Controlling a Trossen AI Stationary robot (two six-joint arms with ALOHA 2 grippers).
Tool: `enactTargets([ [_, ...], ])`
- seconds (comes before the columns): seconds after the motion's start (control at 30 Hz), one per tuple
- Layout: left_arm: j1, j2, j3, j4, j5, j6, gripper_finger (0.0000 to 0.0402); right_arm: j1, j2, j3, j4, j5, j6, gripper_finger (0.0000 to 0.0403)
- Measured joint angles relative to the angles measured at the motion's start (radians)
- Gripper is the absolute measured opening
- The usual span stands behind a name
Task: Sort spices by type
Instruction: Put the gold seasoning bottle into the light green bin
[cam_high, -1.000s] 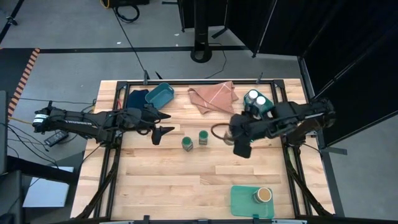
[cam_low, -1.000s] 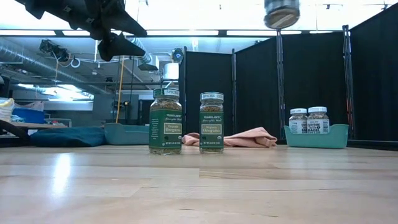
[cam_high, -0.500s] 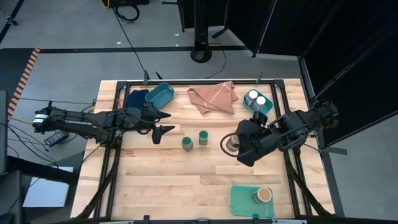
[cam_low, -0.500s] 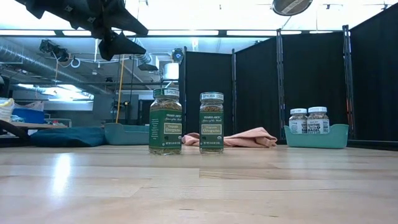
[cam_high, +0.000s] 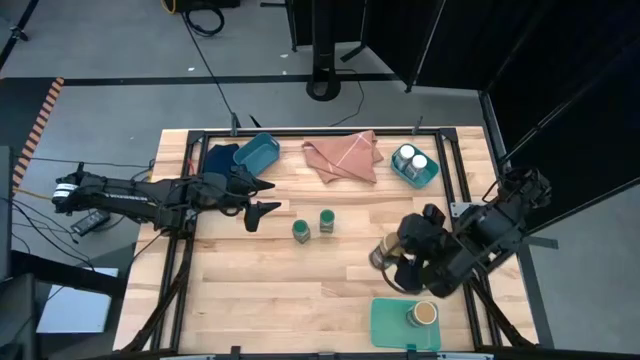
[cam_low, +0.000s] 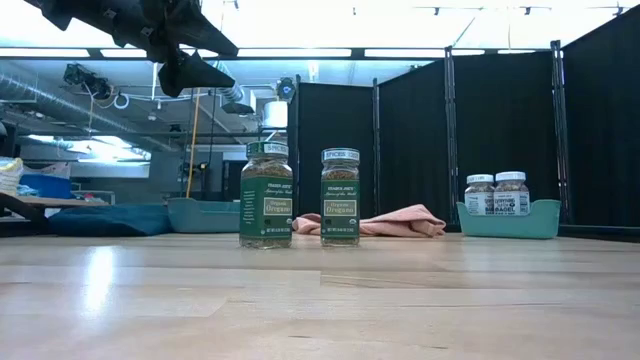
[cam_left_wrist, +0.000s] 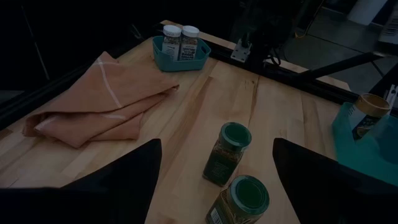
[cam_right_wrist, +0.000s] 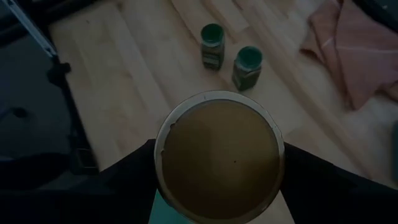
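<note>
Two green-lidded spice jars (cam_high: 301, 231) (cam_high: 327, 221) stand on their bases mid-table, and both show in the low view (cam_low: 265, 195) (cam_low: 340, 197). Two white-lidded jars (cam_high: 415, 160) stand in a teal bin (cam_high: 428, 180) at the far right. A tan-topped jar (cam_high: 424, 314) stands on the green tray (cam_high: 390, 325) at the near right. My right gripper (cam_high: 388, 258) hangs above the table just beyond the tray, shut on a second tan-topped jar (cam_right_wrist: 217, 155). My left gripper (cam_high: 262, 212) waits open, raised, left of the green-lidded jars. My right gripper pinches the tan-topped jar between its two fingers, on opposite sides of the jar's body just below the top rim (cam_right_wrist: 161, 149). The fingers slant down from above. The jar hangs clear of the table with its top toward the wrist camera.
A pink cloth (cam_high: 343, 155) lies at the far middle. A second teal bin (cam_high: 256, 153) and a dark blue cloth (cam_high: 220, 157) sit at the far left. Bare wood stretches across the near left and middle of the table.
My right gripper has swung with the tan-topped jar from beside the far-right bin toward the table's near edge and the green tray, rolling as it went. The jar has stayed lifted and has left the low view's top edge.
</note>
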Motion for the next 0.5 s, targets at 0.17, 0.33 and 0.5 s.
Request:
enactTargets([
  [0.17,0.000,0.000,0.000,0.000,0.000,0.000,0.0314,0.052,0.000,-0.066,0.000,0.004,0.140,0.0295],
  [0.33,0.000,0.000,0.000,-0.001,0.000,0.000,0.0314,0.088,0.001,-0.160,0.056,-0.031,0.238,0.0292],
  [0.5,0.000,0.000,0.000,-0.002,0.000,0.001,0.0314,0.116,0.002,-0.227,0.127,-0.064,0.303,0.0293],
])
